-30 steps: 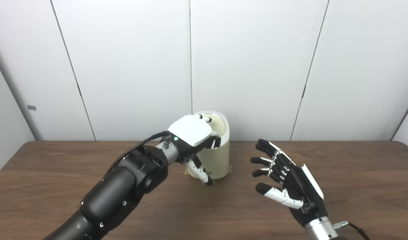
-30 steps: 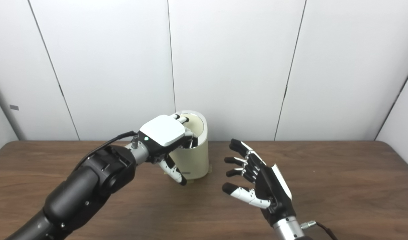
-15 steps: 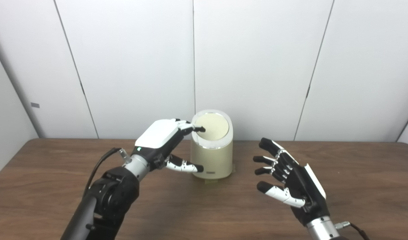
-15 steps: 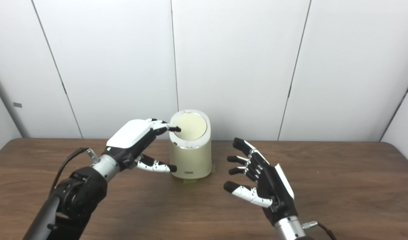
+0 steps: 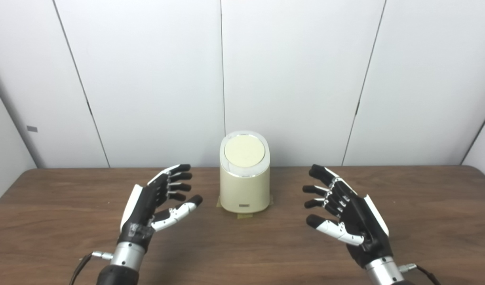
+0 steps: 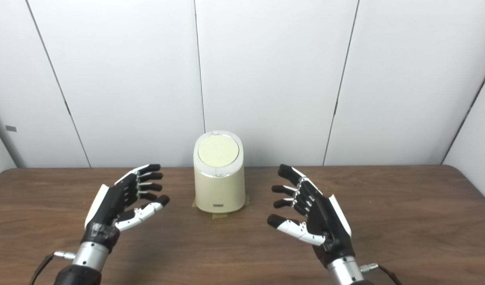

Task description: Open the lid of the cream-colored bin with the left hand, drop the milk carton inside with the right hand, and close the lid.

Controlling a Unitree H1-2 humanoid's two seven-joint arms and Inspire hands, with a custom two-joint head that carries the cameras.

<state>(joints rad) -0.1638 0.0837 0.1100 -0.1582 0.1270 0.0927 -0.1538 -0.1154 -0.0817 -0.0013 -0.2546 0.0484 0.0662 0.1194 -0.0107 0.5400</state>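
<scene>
The left hand (image 5: 153, 206) has come off the cream-colored bin (image 5: 244, 186): a second ago it was draped over the top with its fingers at the lid (image 5: 244, 151), half a second ago only its fingertips touched the lid's left edge, and now it hovers low over the bench (image 5: 68, 221), pulled back toward the near edge, fingers spread and holding nothing. The lid lies flat and shut in its rim. The right hand (image 5: 345, 215) has barely shifted through all this; it hovers palm inward with fingers apart, empty too. No milk carton shows anywhere on the bench, so it is probably inside the bin, though that cannot be seen, and the task looks finished with both hands parked. The bin stands upright at the middle of the bench's far edge, close to the wall panels, on a small patch of tape, between the two hands and beyond both, apart from each.
</scene>
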